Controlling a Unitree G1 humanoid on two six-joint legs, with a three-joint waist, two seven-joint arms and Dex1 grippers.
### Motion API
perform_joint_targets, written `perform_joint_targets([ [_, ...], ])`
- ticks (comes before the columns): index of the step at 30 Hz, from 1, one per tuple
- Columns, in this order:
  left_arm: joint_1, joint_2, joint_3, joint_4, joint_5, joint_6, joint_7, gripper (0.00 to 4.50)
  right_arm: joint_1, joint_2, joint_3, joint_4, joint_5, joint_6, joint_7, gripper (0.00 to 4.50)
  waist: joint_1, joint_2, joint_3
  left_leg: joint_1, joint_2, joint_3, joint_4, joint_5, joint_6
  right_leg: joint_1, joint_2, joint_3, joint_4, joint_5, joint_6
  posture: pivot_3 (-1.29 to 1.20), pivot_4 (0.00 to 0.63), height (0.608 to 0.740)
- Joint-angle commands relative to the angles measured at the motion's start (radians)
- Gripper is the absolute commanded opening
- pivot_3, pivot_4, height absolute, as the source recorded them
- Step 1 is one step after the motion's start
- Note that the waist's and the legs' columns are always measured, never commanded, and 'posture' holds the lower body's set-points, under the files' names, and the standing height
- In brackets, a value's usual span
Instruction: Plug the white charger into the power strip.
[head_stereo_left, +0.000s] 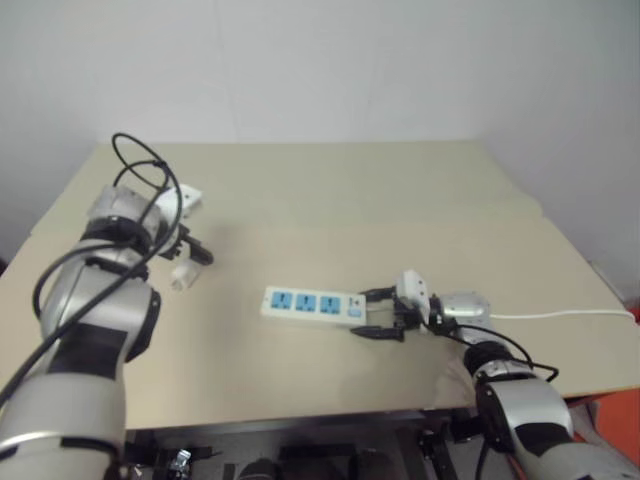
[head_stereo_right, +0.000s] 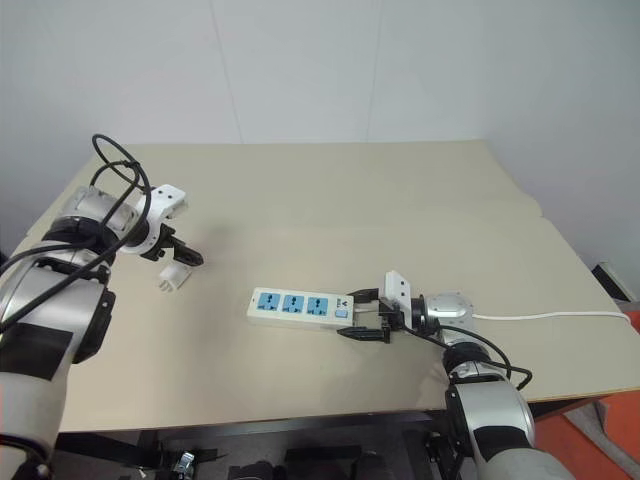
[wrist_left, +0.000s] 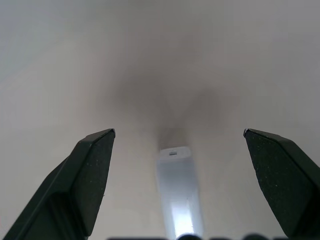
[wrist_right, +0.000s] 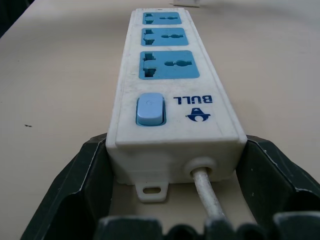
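Risk sits first where the right gripper (head_stereo_right: 362, 315) brackets the switch end of the power strip (head_stereo_right: 300, 305). In the right wrist view its two black fingers (wrist_right: 75, 185) stand one on each side of the strip's end wall, close against it or just touching; whether they press hard enough to pin it is not clear. If that hold is loose, the strip will probably slide or swing on the smooth table once a plug is pushed into a socket, and the thin white cord (head_stereo_right: 550, 317) trailing to the right could drag it as well.

Farther out and to the left, the white charger (head_stereo_right: 171, 277) lies on the table, well apart from the strip. The left gripper (head_stereo_right: 185, 256) hangs just above it with its fingers spread wide and holding nothing; in the left wrist view the charger (wrist_left: 179, 190) lies lengthwise between the two tips. Should the fingers close off-centre on that small block, it may twist or skid away. A tilted grasp would also leave the prongs misaligned with the blue sockets, so insertion could jam.
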Motion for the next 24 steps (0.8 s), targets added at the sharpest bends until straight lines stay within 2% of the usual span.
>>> perform_joint_targets([
  [1, -0.017, -0.001, 0.023, 0.013, 0.039, -0.021, 0.026, 4.50, 0.010, -0.001, 0.005, 0.005, -0.011, -0.008, -0.029, 3.41, 0.000, 0.000, 0.000, 0.000, 0.000, 0.000, 0.000, 0.000, 0.000, 0.000, 0.000, 0.000, 0.001, 0.000, 0.000, 0.00, 0.150, 0.740],
  [14, 0.054, -0.023, 0.056, 0.030, 0.099, -0.004, 0.022, 4.50, 0.009, -0.004, 0.012, 0.006, -0.021, -0.004, -0.046, 3.41, 0.000, -0.001, -0.001, 0.000, 0.000, 0.000, 0.000, 0.000, 0.000, -0.001, -0.001, 0.000, 0.003, 0.000, 0.000, 0.00, 0.150, 0.740],
  [17, 0.061, -0.029, 0.070, 0.030, 0.098, 0.003, 0.026, 3.88, 0.009, -0.004, 0.014, 0.007, -0.023, -0.004, -0.053, 3.41, -0.001, -0.001, -0.001, 0.001, -0.001, 0.000, 0.000, 0.000, 0.000, -0.001, -0.001, 0.000, 0.004, 0.000, 0.000, 0.00, 0.150, 0.740],
  [24, 0.050, -0.046, 0.083, 0.027, 0.107, 0.013, 0.019, 1.59, 0.005, -0.007, 0.021, 0.008, -0.026, 0.000, -0.065, 3.41, -0.002, -0.001, -0.001, 0.001, -0.001, 0.000, 0.000, 0.000, 0.000, 0.000, -0.001, 0.000, 0.005, 0.000, 0.000, 0.00, 0.150, 0.740],
])
